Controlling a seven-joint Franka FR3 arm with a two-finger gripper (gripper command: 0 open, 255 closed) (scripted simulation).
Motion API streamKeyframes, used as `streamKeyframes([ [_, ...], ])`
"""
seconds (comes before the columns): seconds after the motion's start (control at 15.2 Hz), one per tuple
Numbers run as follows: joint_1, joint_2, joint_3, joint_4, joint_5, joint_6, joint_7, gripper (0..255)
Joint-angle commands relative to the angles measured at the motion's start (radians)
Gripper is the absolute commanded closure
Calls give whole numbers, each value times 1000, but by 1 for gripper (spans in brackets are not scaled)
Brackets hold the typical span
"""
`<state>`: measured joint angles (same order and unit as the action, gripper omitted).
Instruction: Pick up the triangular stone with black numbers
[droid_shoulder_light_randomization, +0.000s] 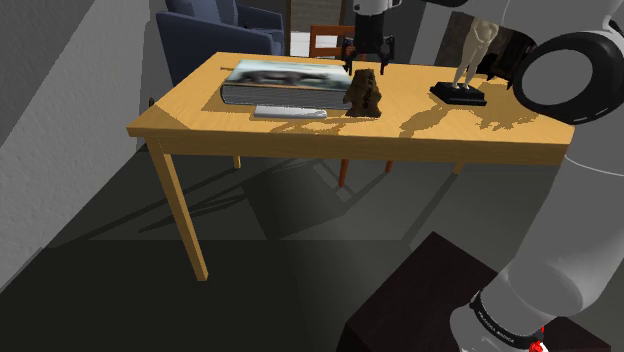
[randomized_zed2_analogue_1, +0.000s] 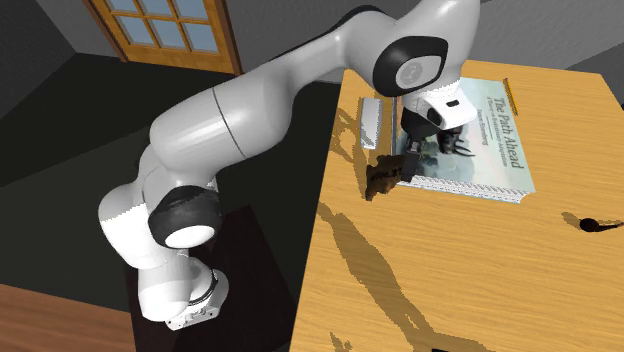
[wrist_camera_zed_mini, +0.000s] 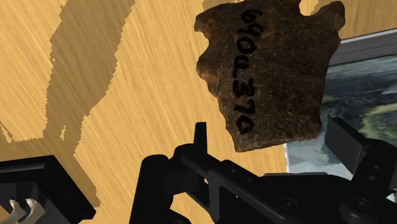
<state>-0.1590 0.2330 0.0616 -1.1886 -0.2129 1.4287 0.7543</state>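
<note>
My pincer (droid_shoulder_light_randomization: 368, 58) hangs just above the stone (droid_shoulder_light_randomization: 365, 93) and it is released: in the wrist view the two black fingers (wrist_camera_zed_mini: 38, 191) stand wide apart and neither of them touches the stone, so I grasp nothing.

The stone is dark brown and rough, roughly triangular, with a row of black numbers written on its flat face. It stands upright on the wooden tabletop (droid_shoulder_light_randomization: 195, 108), right at the short end of a big book (droid_shoulder_light_randomization: 285, 80) – so close that I cannot tell if they touch. It stays in the middle part of the tabletop, closer to the long edge which faces my stand than to the far edge.

A flat grey thing (droid_shoulder_light_randomization: 290, 111) lies along the book, between the book and this same long edge. A pale figurine on a black base (droid_shoulder_light_randomization: 459, 94) stands well apart from the stone, toward the other short end of the tabletop.
</note>
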Motion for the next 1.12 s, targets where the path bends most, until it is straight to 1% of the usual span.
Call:
streamKeyframes([
  [0.0,-2,-18,0,-57,2,39,7,0],
  [0.13,-3,-22,0,-71,2,48,9,0],
  [0.2,-3,-21,0,-68,2,47,8,255],
  [0.79,-2,-22,0,-70,2,48,9,255],
  [1.06,2,11,0,32,-2,-21,-2,255],
])
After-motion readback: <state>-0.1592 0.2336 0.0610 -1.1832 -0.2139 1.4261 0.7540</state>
